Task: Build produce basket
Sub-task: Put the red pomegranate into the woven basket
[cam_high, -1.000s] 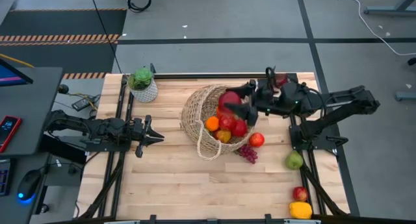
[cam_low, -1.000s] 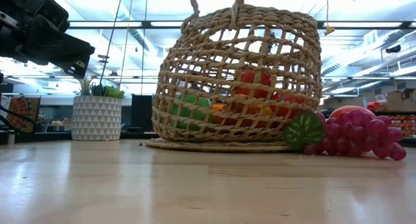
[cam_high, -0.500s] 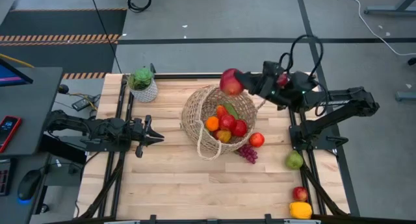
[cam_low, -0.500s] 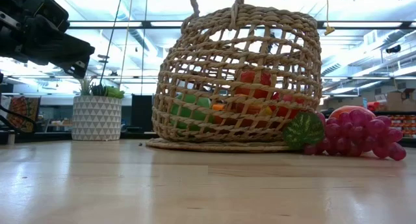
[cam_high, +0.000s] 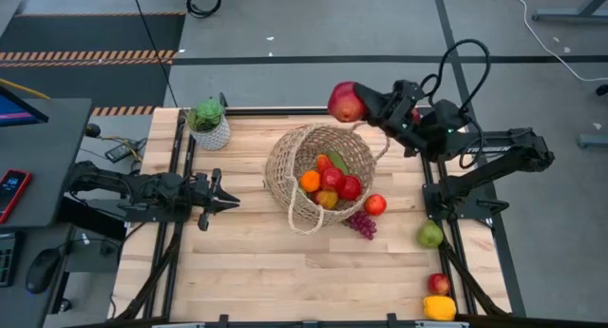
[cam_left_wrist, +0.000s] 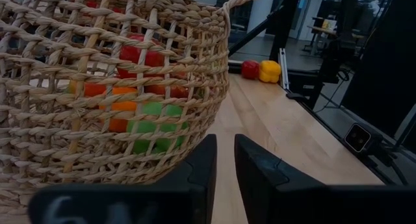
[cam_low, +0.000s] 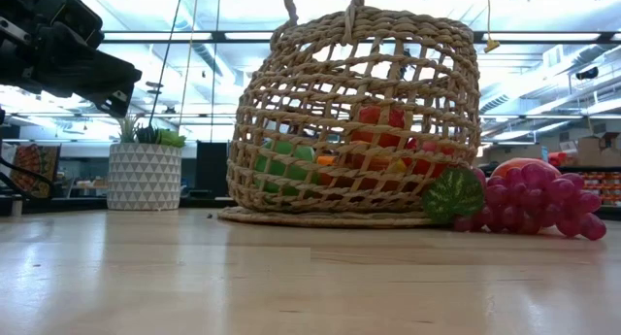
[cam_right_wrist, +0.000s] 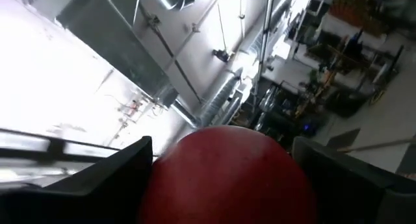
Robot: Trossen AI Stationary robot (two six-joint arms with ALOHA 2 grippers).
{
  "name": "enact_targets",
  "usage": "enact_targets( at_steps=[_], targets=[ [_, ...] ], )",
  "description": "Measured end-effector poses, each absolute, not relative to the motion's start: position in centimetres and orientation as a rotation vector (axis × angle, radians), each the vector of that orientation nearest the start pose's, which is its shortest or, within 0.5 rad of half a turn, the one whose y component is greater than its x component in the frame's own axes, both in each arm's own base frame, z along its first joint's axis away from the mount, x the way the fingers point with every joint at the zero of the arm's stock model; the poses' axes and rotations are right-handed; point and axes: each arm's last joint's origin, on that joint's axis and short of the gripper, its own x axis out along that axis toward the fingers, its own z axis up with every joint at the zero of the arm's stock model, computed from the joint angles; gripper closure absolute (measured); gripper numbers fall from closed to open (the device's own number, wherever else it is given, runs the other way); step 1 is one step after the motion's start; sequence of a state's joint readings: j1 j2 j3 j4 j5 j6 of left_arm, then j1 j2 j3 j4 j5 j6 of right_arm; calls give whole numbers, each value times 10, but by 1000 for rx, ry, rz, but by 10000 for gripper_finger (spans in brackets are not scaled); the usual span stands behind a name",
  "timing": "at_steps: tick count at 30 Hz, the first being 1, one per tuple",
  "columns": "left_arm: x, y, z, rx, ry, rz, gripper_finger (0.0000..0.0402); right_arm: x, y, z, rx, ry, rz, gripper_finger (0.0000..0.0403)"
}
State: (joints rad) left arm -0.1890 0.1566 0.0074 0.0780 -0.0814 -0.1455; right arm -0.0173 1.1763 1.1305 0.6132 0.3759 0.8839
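Since a second ago we've seen the right gripper (cam_high: 353, 104) lift a red apple (cam_high: 346, 102) from the basket (cam_high: 285, 176) toward the surface's far edge, jaws grasping it. Low view: basket unmoved. Left gripper (cam_left_wrist: 221, 162) jaws slightly open, beside basket.

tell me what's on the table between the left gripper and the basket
Nothing: in the high view only bare wood lies between the slightly open left gripper and the basket. The potted plant stands off that line, toward the far edge.
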Motion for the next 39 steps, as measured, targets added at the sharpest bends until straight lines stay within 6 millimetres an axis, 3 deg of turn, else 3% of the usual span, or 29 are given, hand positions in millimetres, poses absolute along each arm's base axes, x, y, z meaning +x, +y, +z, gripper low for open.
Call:
enact_targets(
  at_steps=[8, 14, 20, 28, 39],
  targets=[
    [105, -18, 161, -136, 78, -102, 341, 246, -15, 447, 475, -630, -263, 38],
    [105, -18, 161, -136, 78, -102, 340, 249, -11, 443, -102, -495, -285, 38],
    [105, -18, 161, -136, 78, -102, 346, 256, -1, 430, -507, -294, -307, 38],
    [105, -18, 161, -136, 79, -102, 339, 259, 7, 412, -833, -4, -403, 38],
    [105, -18, 161, -136, 78, -103, 343, 274, 18, 379, -1036, 283, -310, 38]
  ],
)
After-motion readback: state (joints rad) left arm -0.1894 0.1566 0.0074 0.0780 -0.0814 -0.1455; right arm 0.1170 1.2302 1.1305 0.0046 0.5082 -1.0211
